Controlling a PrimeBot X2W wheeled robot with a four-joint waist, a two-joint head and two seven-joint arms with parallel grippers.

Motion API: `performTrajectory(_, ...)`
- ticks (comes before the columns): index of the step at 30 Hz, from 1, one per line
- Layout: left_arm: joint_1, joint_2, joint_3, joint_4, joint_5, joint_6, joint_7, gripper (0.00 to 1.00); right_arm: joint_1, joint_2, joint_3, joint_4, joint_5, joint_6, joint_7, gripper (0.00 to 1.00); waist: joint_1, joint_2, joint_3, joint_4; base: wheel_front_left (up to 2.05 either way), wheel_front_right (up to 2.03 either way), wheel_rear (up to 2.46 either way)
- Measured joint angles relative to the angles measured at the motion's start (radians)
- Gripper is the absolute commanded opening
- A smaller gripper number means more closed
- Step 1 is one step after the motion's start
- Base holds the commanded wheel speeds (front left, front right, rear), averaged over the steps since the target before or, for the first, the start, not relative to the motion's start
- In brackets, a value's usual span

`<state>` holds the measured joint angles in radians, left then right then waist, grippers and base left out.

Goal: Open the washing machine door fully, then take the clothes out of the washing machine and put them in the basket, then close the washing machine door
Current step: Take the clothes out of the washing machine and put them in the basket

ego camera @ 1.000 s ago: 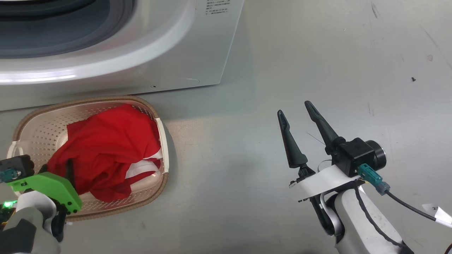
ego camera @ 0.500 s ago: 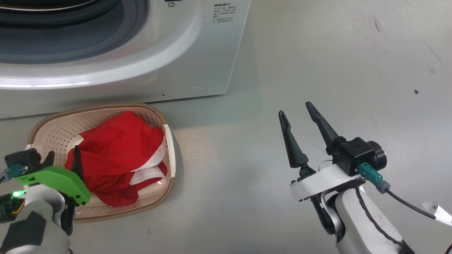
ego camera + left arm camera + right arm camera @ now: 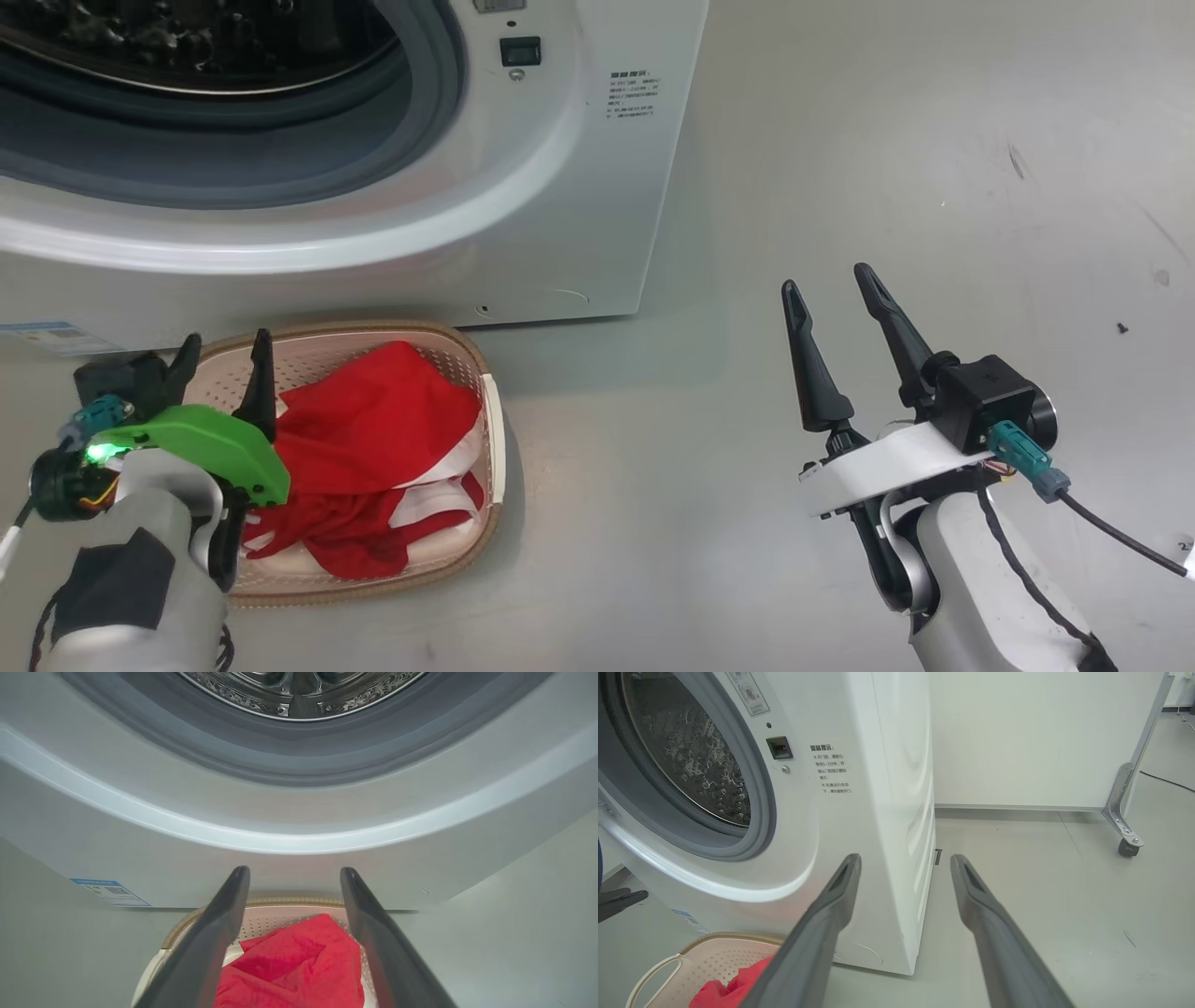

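Beneath left pincer (image 3: 227, 338), seemingly apart: clothes (image 3: 373, 429)

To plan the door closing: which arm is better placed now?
Left, probably. The left gripper hangs open above the basket, just below the mouth of the washing machine; the right gripper, open too, stands off beside the machine, over the floor.

In the head view, the left gripper (image 3: 226, 343) is at the lower left, fingers spread wide and empty. The right gripper (image 3: 826, 280) is at the lower right, equally spread and empty, fingers pointing up-frame.
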<state>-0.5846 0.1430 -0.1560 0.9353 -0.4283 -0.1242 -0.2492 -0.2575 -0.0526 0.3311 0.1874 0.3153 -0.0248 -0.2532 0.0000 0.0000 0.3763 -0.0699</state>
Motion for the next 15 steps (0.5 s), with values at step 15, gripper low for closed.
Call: performTrajectory(15, 0.131, -0.028, 0.022, -0.336, 0.010, 0.000, 0.000, 1.00, 0.084, 0.000, -0.061, 0.002, 0.010, 0.015, 0.000, 1.00, 0.0000, 0.0000, -0.166, 0.084, 0.00, 0.00, 0.00)
